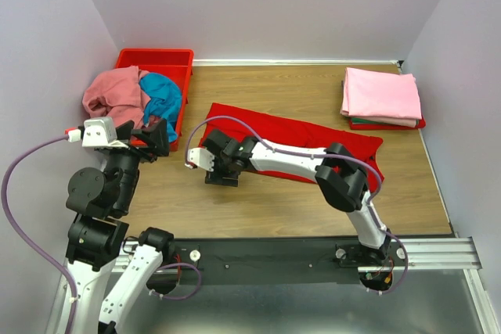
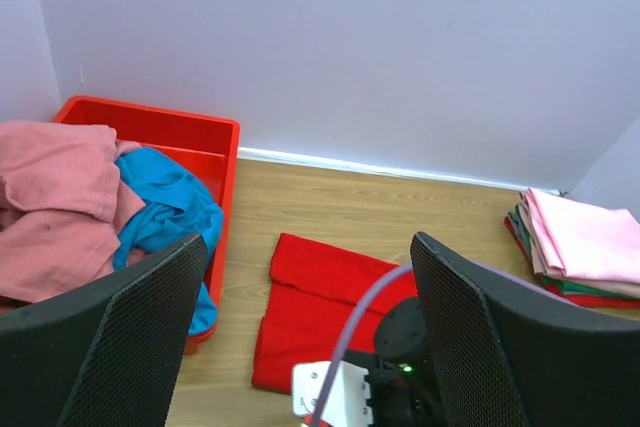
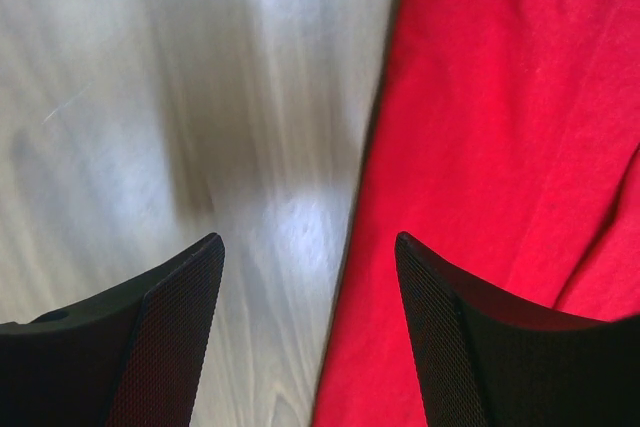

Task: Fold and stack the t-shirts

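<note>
A bright red t-shirt (image 1: 301, 137) lies partly folded in the middle of the table. My right gripper (image 1: 222, 174) reaches left across it and points down at its near left edge. In the right wrist view the gripper (image 3: 310, 272) is open and empty. One finger is over the bare wood and the other over the red cloth (image 3: 500, 97). My left gripper (image 1: 156, 141) is open and empty, raised beside the bin. In its own view (image 2: 308, 247) it looks over the red shirt (image 2: 310, 292). A salmon pink shirt (image 1: 113, 93) and a teal shirt (image 1: 163, 93) lie crumpled in the bin.
The rigid red bin (image 1: 156, 59) stands at the back left. A stack of folded shirts (image 1: 382, 96), light pink on top with green and red below, sits at the back right and also shows in the left wrist view (image 2: 585, 237). Grey walls close in the table.
</note>
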You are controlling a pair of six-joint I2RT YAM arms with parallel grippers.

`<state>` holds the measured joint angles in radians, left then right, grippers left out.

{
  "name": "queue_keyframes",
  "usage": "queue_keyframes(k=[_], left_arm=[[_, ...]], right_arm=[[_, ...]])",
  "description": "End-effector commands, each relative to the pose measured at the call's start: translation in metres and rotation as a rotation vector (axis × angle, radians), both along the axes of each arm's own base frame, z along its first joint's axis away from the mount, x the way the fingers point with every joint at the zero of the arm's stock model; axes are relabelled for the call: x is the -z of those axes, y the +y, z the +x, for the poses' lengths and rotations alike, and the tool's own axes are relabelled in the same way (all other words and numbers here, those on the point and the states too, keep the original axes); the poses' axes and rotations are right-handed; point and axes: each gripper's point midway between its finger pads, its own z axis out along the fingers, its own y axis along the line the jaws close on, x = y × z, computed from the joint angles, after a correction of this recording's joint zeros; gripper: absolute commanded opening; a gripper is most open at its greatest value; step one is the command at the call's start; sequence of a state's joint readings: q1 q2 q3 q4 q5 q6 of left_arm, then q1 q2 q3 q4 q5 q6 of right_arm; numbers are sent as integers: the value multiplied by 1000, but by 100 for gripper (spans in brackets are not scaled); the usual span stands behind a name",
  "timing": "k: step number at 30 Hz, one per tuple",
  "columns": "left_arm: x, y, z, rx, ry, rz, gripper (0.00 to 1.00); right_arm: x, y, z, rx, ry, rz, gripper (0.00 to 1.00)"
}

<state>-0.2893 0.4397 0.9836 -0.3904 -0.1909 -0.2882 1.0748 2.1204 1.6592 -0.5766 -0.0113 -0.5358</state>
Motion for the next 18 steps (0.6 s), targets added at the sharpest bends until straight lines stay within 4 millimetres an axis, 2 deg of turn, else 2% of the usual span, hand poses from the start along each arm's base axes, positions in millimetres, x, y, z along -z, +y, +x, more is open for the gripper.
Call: queue_keyframes(k=[1,6,9,12,18], left_arm=[[0,5,-8,-14,-8,-1,90],[-4,6,-14,-7,-21,-4,90],[-4,6,-17,-4,-24,-4,90],[-3,5,-18,-1,-24,-5,90],[0,5,-18,2,-23,-1,91]], right_arm=[[17,9,13,87,-53,-33,76],[31,12,35,159,-134,-68,74],[38,10,44,193,-168,-90,65],[47,5,46,208,-175,-111,63],[64,-2,45,217,-161,-144,45]])
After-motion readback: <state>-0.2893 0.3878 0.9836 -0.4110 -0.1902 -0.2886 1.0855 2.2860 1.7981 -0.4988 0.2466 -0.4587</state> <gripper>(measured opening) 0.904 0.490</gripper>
